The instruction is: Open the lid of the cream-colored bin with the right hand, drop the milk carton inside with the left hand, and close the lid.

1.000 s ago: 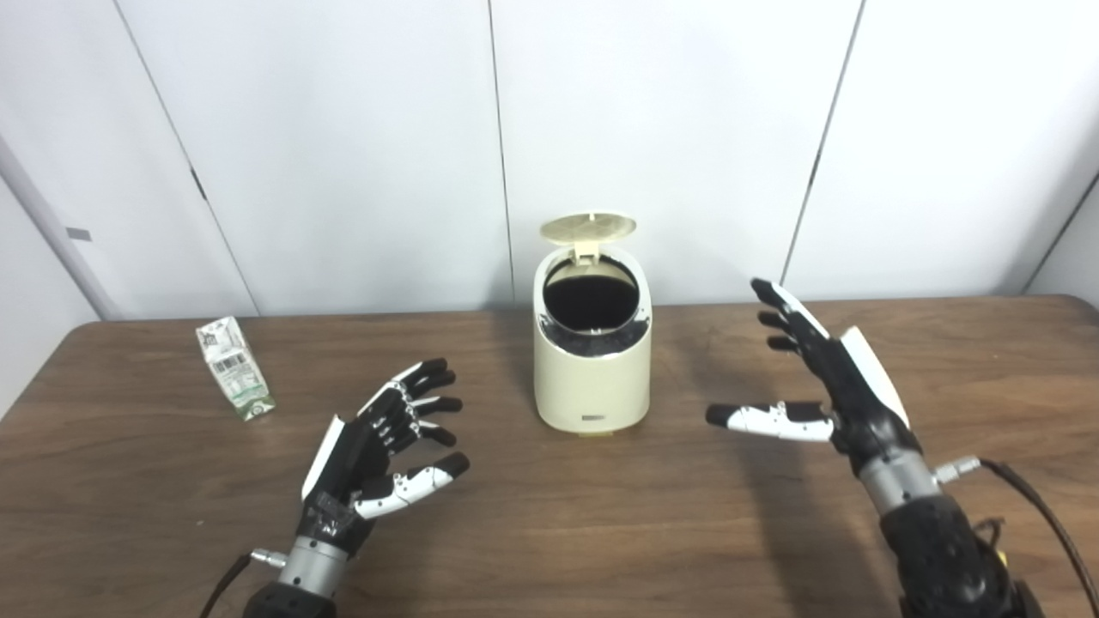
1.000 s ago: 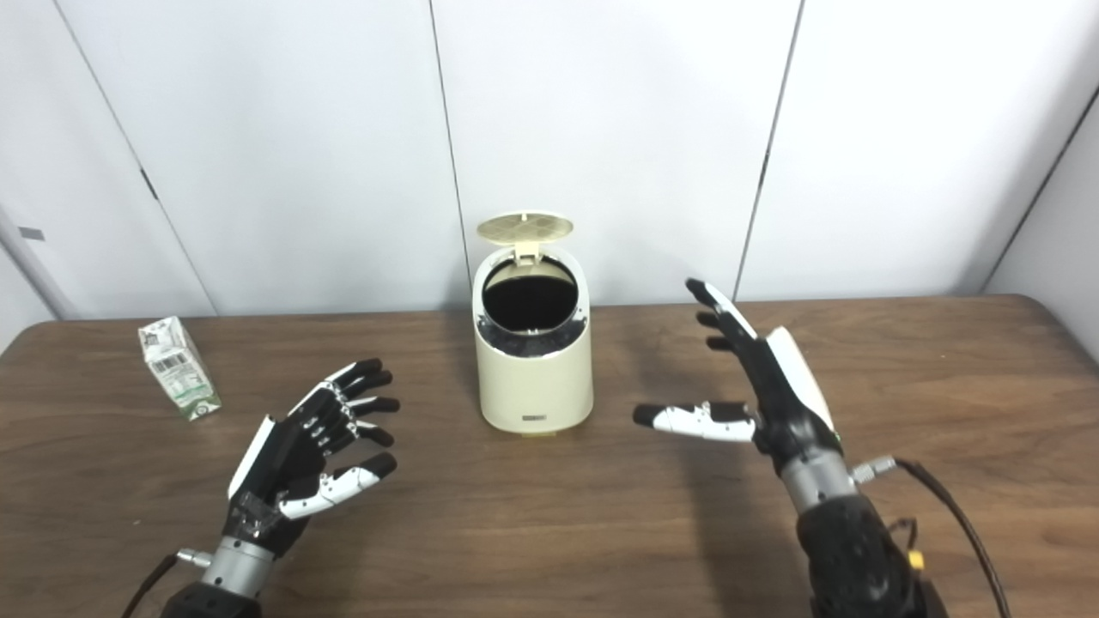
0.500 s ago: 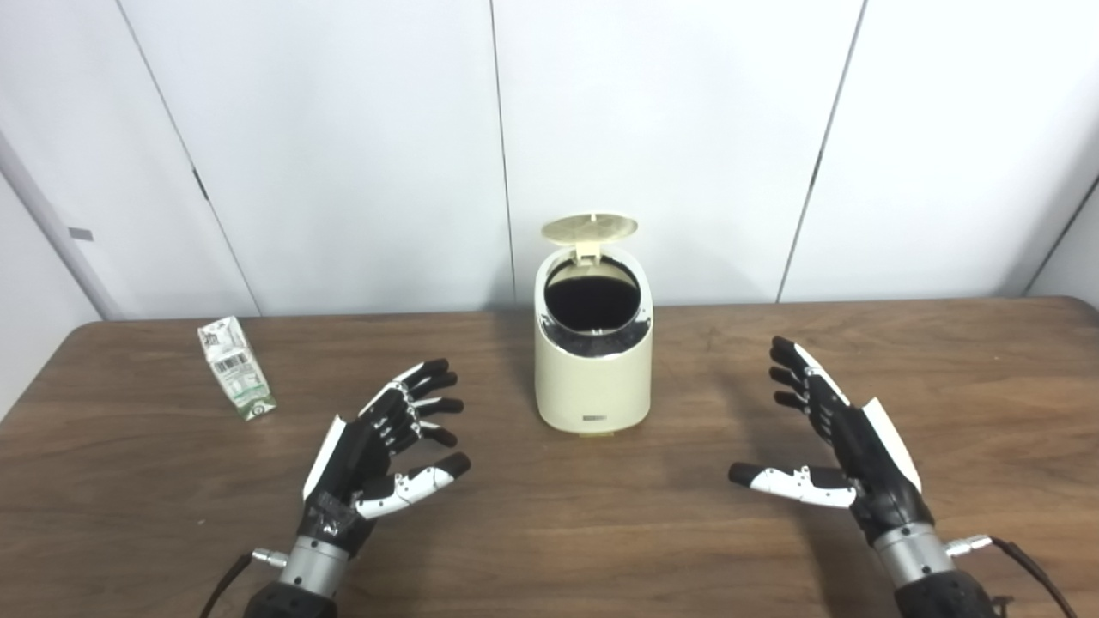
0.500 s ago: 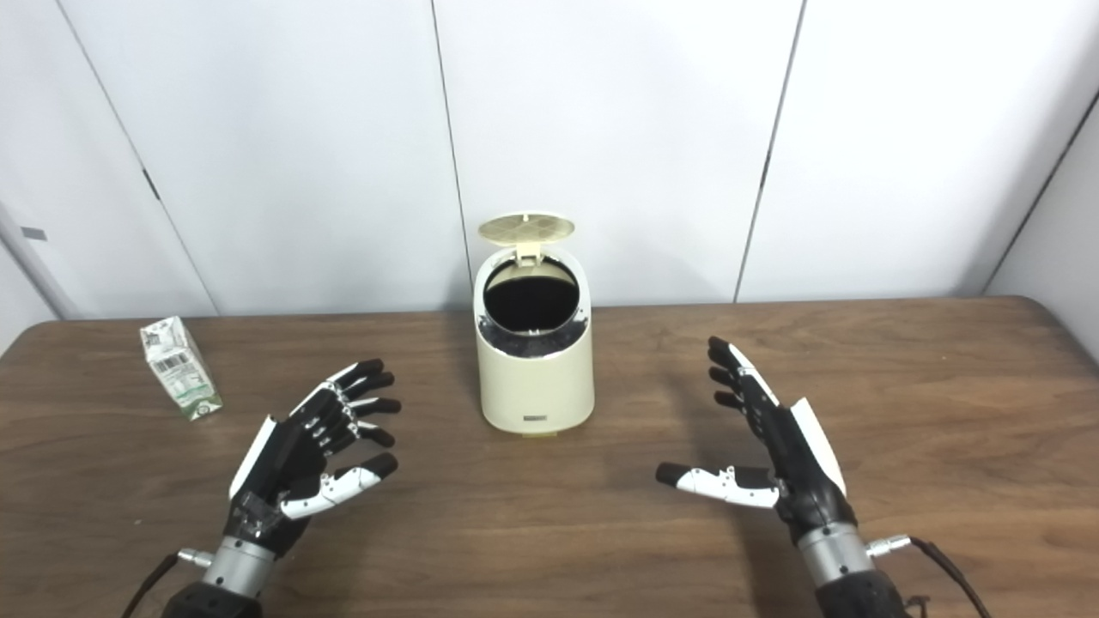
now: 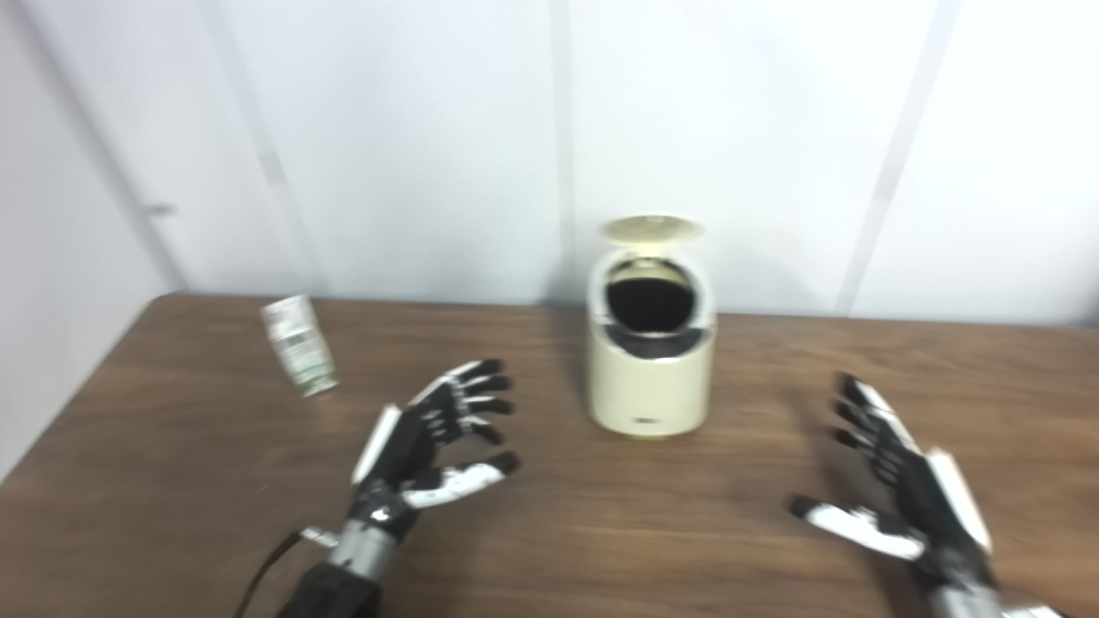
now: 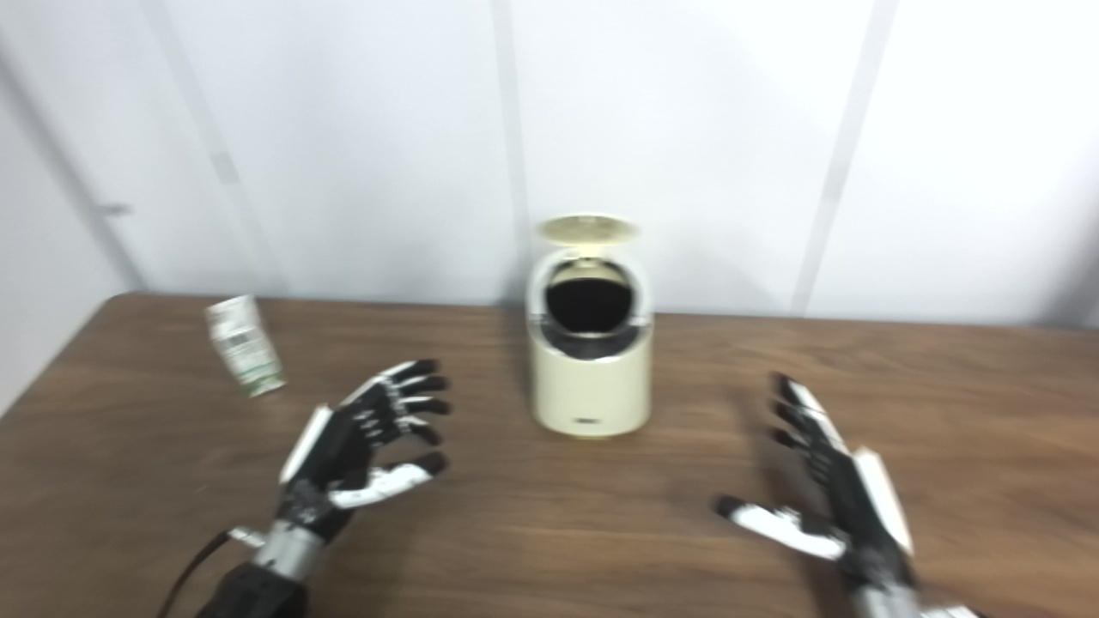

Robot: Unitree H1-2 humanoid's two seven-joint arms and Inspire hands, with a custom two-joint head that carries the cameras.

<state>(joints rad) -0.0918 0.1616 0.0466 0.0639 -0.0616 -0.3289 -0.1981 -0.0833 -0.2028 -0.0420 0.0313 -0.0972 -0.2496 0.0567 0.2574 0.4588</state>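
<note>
On the brown wooden surface before white wall panels, cream-colored plastic bin with lid up, small green-and-white milk carton well apart from the empty, spread left robot hand, right robot hand likewise released and empty; likely risk: toppling the slim carton during a blurred, hasty reach.

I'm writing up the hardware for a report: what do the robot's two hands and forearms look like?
Both the left hand and the right hand are black with white back plates and white thumb segments; the fingers are black-tipped. Each has a silver metal wrist above a black forearm. A black cable trails from the left wrist.
</note>
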